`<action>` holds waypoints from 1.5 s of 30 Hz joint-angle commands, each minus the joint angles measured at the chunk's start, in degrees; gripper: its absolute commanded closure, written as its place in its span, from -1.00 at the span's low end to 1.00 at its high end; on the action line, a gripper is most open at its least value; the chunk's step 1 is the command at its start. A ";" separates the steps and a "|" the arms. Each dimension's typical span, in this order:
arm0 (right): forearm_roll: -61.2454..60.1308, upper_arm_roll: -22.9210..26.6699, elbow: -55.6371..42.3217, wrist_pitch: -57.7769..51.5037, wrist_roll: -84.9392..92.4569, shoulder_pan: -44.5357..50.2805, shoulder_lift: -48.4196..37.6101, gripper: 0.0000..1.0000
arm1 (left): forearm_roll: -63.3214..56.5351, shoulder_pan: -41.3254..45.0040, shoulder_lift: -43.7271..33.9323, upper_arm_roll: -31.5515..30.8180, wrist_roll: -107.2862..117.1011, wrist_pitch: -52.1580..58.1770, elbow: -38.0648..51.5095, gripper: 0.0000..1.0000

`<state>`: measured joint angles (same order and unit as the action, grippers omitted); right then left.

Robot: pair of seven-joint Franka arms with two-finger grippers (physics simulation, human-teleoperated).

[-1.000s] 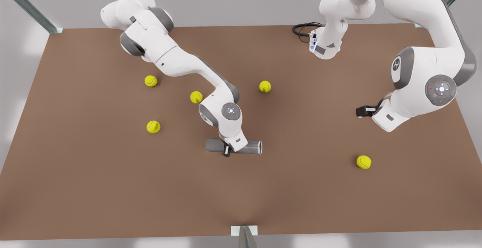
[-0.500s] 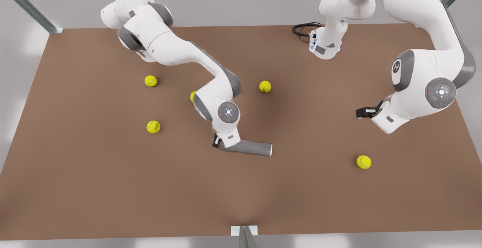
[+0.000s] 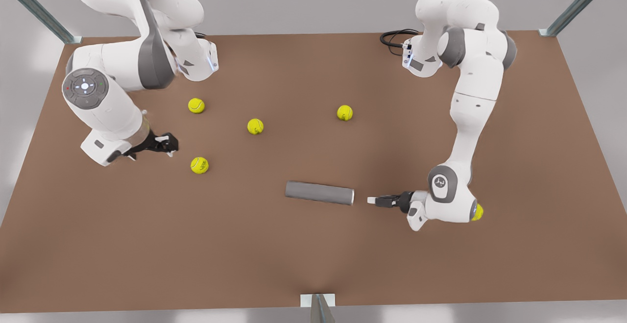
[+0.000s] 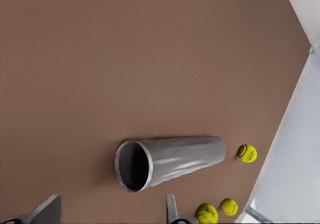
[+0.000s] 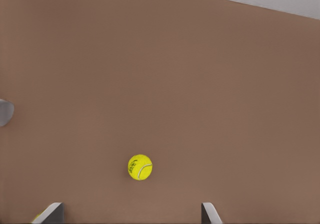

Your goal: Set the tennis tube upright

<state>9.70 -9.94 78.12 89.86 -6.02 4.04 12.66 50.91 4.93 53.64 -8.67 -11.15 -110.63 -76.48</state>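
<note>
While tennis tube (image 3: 319, 193) lies flat on table (image 3: 313, 264), left pincer (image 3: 373, 200) sits just off its rimmed end, fingers spread, empty. Right pincer (image 3: 169, 144) waits near a ball (image 3: 199, 165), fingers apart, empty.

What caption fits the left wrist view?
Open left pincer faces the mouth of the tennis tube lying flat on the table.

Both arms have glossy white shells with rounded grey bands at the joints. The right arm (image 3: 110, 117) has a grey round cap (image 3: 84, 87) with white marks at 9 o'clock in the front view. The left arm (image 3: 471, 97) has a smaller one at 4 o'clock. The left tool (image 3: 371, 200) is black with pale tips, its fingers (image 4: 47, 211) spread. The right tool (image 3: 171, 145) is black too, likewise spread. A black cable (image 3: 394, 38) loops by the left arm's base at 1 o'clock.
</note>
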 commanded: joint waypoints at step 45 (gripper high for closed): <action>0.76 0.00 -1.31 -1.26 -0.40 0.18 4.39 -1.00 | 25.29 3.06 2.08 -3.38 -19.17 -2.57 -8.86 -1.00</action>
<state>10.46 -9.93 76.74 88.59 -6.50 4.19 17.14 76.11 8.15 55.72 -12.04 -30.31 -113.20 -85.34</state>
